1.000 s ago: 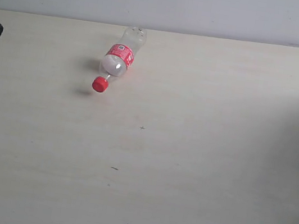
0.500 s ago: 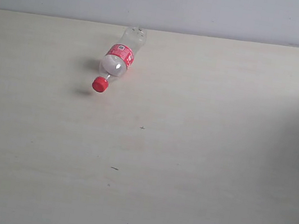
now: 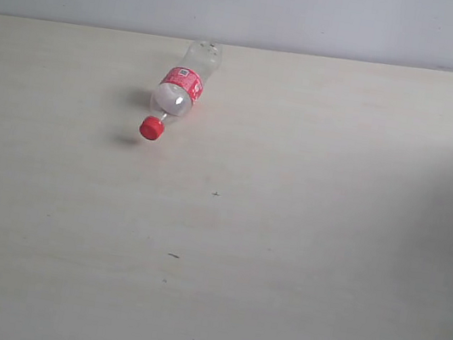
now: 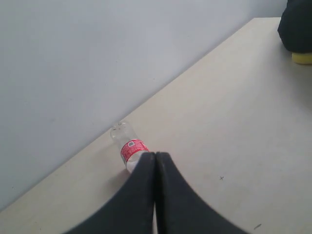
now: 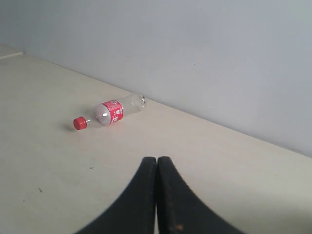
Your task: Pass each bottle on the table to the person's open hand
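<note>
— Starting nearest the cameras, how did the black left fingers stand?

— Clenched. The two were pressed flat together along their length and gripped nothing. The black right fingers were the same, clamped tip to tip, with the pale beige wood-grain table spread out beyond them.

— And on the table just past them?

— A couple of tiny dark specks on the bare wood in the exterior view, nearer than the task's thing.

— Where was that?

— One clear plastic bottle with a red label and a red cap lay on its side. It was left of the middle in the exterior view, close to the table's far edge. Its cap pointed towards the near left and its clear base towards the wall. It lay well apart from both pairs of fingers, though in the left wrist view the left fingers hid its cap end.

— Anything further off?

— In the left wrist view a dark rounded shape with a bit of yellow under it sat at the table's distant end. I could not tell what it was. Behind everything a plain pale grey wall met the table's far edge.
</note>
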`<state>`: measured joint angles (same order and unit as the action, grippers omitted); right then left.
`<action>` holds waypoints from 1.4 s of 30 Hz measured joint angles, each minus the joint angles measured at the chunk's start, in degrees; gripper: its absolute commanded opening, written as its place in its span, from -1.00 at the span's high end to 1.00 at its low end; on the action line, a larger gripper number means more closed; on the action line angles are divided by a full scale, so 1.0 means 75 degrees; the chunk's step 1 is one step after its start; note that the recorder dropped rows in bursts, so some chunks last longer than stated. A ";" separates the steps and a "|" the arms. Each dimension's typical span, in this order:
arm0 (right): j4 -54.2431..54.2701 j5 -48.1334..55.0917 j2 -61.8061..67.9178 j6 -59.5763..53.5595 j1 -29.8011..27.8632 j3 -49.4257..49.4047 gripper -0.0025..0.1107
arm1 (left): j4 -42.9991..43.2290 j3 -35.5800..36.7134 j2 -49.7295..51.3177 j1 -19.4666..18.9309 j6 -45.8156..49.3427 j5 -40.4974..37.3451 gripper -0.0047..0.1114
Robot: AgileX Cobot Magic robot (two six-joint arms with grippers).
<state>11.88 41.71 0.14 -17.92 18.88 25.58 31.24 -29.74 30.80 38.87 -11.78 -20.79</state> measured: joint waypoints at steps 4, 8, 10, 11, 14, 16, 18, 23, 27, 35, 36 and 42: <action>0.0000 0.0000 0.0000 0.0000 0.0000 0.0000 0.96 | 0.0000 0.0018 0.0000 0.0000 0.0000 0.0120 0.92; 0.0000 0.0000 0.0000 0.0000 0.0000 0.0000 0.96 | 0.0000 0.0018 0.0000 0.0000 0.0000 0.0172 0.92; 0.0000 0.0000 0.0000 0.0000 0.0000 0.0000 0.96 | 0.0000 0.0018 0.0000 0.0000 0.0000 0.0172 0.92; 0.0000 0.0000 0.0000 0.0000 0.0000 0.0000 0.96 | 0.0000 0.0018 0.0000 0.0000 0.0000 0.0172 0.92; 0.0000 0.0000 0.0000 0.0000 0.0000 0.0000 0.96 | 0.0000 0.0018 0.0000 0.0000 0.0000 0.0172 0.92; 0.0000 0.0000 0.0000 0.0000 0.0000 0.0000 0.96 | 0.0000 0.0018 0.0000 0.0000 0.0000 0.0172 0.92; 0.0000 0.0000 0.0000 0.0000 0.0000 0.0000 0.96 | 0.0000 0.0018 0.0000 0.0000 0.0000 0.0172 0.92; 0.0000 0.0000 0.0000 0.0000 0.0000 0.0000 0.96 | 0.0016 0.0018 0.0000 0.0000 0.0000 0.0172 0.92; 0.0000 0.0000 0.0000 0.0000 0.0000 0.0000 0.96 | 0.0027 0.0018 0.0000 0.0000 0.0000 0.0172 0.92; 0.0000 0.0000 0.0000 0.0000 0.0000 0.0000 0.96 | 0.0027 0.0018 0.0000 0.0000 0.0000 0.0172 0.92; 0.0000 0.0000 0.0000 0.0000 0.0000 0.0000 0.96 | 0.0027 0.0018 0.0000 0.0000 0.0000 0.0172 0.92; 0.0000 0.0000 0.0000 0.0000 0.0000 0.0000 0.96 | 0.0027 0.0018 0.0000 0.0000 0.0000 0.0184 0.92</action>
<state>11.88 41.71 0.14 -17.92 18.88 25.58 31.44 -29.60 30.80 38.87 -11.78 -19.41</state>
